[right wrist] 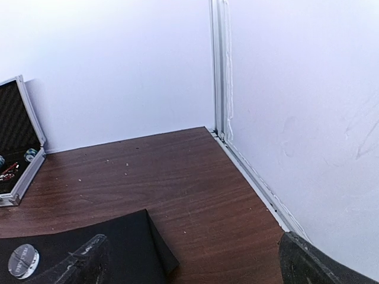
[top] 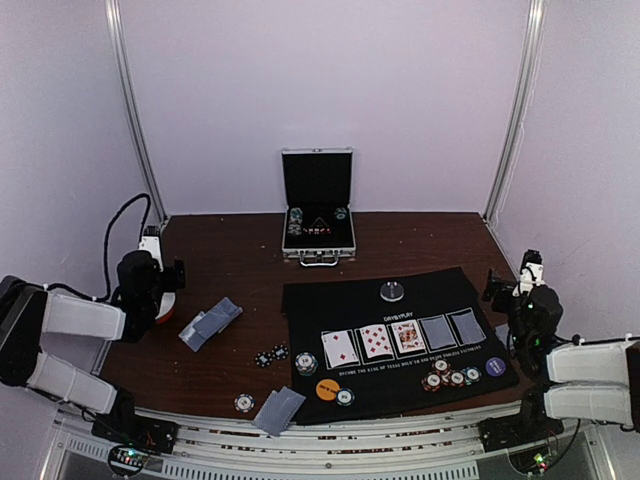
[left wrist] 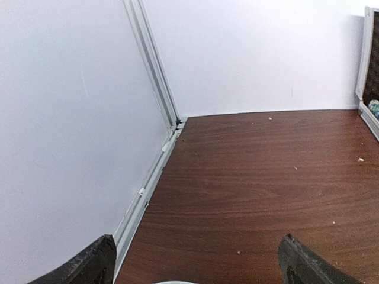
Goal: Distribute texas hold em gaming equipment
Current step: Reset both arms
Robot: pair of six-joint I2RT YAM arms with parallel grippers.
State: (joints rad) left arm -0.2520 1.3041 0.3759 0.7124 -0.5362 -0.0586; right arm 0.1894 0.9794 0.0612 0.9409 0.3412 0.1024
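A black mat (top: 310, 300) holds three face-up cards (top: 375, 341) and two grey-blue face-down cards (top: 452, 328). On it also lie a silver-grey disc (top: 392, 291), an orange disc (top: 327, 389), a purple disc (top: 495, 366) and a chip cluster (top: 448, 376). Loose chips (top: 270, 355) and two card piles (top: 210, 322) (top: 279, 410) lie on the wood left of the mat. My left gripper (top: 172, 276) (left wrist: 195, 267) is open and empty at the far left. My right gripper (top: 503, 286) (right wrist: 195, 266) is open and empty off the mat's right corner. The silver-grey disc also shows in the right wrist view (right wrist: 19, 260).
The open silver case (top: 318, 205) stands at the back centre and holds more chips; its edge shows in both wrist views (left wrist: 368, 71) (right wrist: 21, 165). A red-and-white round thing (top: 170, 300) sits under the left gripper. White walls close in on both sides.
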